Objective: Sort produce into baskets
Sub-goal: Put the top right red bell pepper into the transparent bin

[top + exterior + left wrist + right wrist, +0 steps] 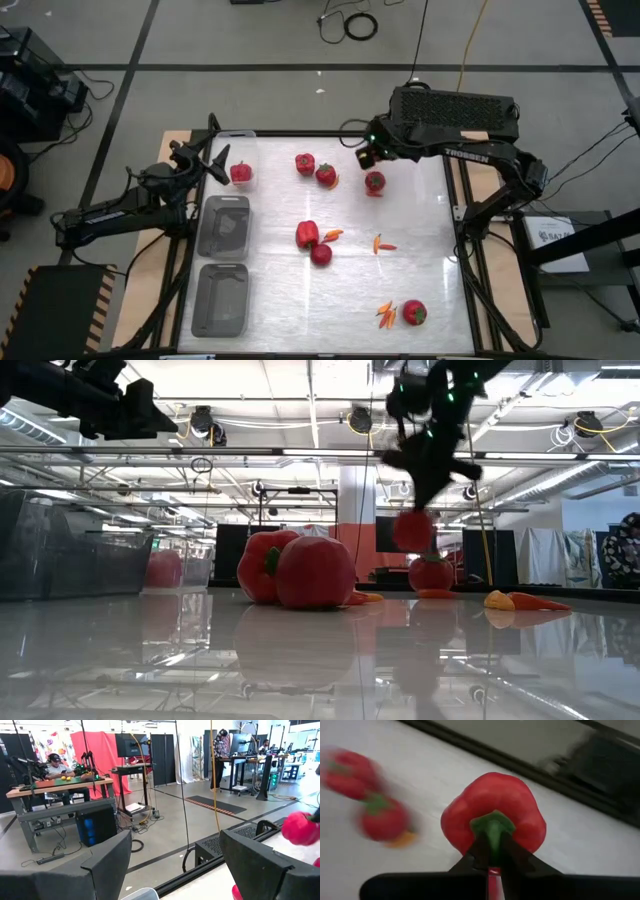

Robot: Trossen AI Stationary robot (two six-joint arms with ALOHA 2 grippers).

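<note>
Fingers of right hand [492, 851] pinch shut on pepper's [492, 807] green stem.

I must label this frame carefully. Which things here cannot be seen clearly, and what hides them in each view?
- Right wrist view: two red produce pieces beside the held pepper are blurred, so their kind is unclear.
- Left wrist view: a red item is cut by the edge.
- Low view: the right tool is a dark silhouette; the baskets are hard to separate.
- High view: chilies are too small to count.
</note>
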